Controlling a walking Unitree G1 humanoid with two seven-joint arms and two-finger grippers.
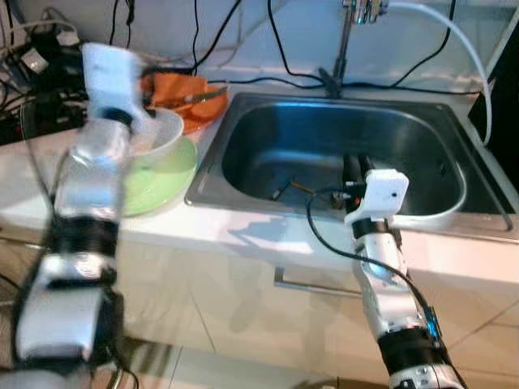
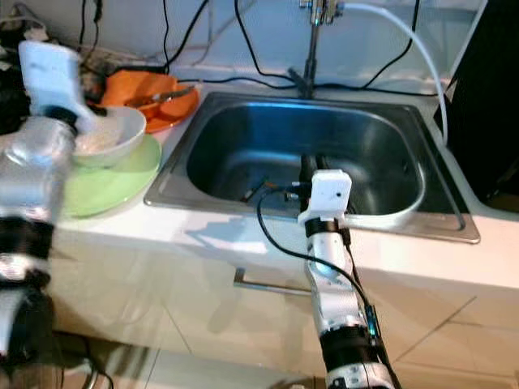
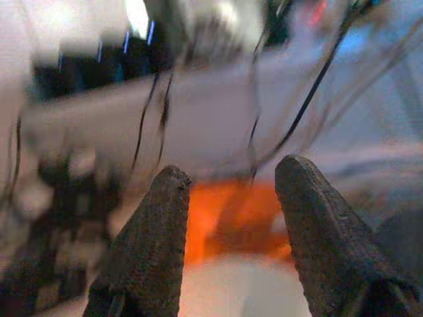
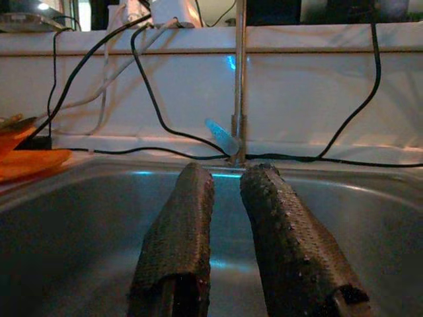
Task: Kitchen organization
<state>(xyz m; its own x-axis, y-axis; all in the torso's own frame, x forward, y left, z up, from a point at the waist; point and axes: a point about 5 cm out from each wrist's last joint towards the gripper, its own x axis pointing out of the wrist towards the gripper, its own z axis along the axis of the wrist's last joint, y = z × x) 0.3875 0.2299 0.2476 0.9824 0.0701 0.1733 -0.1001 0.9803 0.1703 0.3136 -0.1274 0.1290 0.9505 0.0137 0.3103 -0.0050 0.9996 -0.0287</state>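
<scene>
- Your largest item is the stainless steel sink (image 1: 422,121), filling the centre and right of the head view, set into a pale countertop (image 1: 268,231) that runs across the frame.
- The faucet (image 1: 345,40) rises at top centre behind the basin, with a white hose (image 1: 462,44) curving off to the upper right and black cables (image 1: 243,77) trailing along the back wall.
- Your left arm (image 1: 81,219) fills the left side of the frame, blurred, and reaches up over the dishes.
- A light green plate (image 1: 166,174) sits left of the sink with a white bowl (image 1: 166,134) resting on it.
- An orange dish (image 1: 182,93) lies just behind the bowl, at upper left, with a utensil (image 1: 203,96) lying in it.
- Your right gripper (image 1: 354,170) is held just above the basin at centre; its fingers (image 4: 178,244) stand close together with a thin gap, holding nothing.
- Your left gripper (image 3: 228,191) points at the orange dish, jaws spread wide and empty.
- Something small and thin (image 1: 284,190) lies on the basin floor; you cannot tell what.
</scene>
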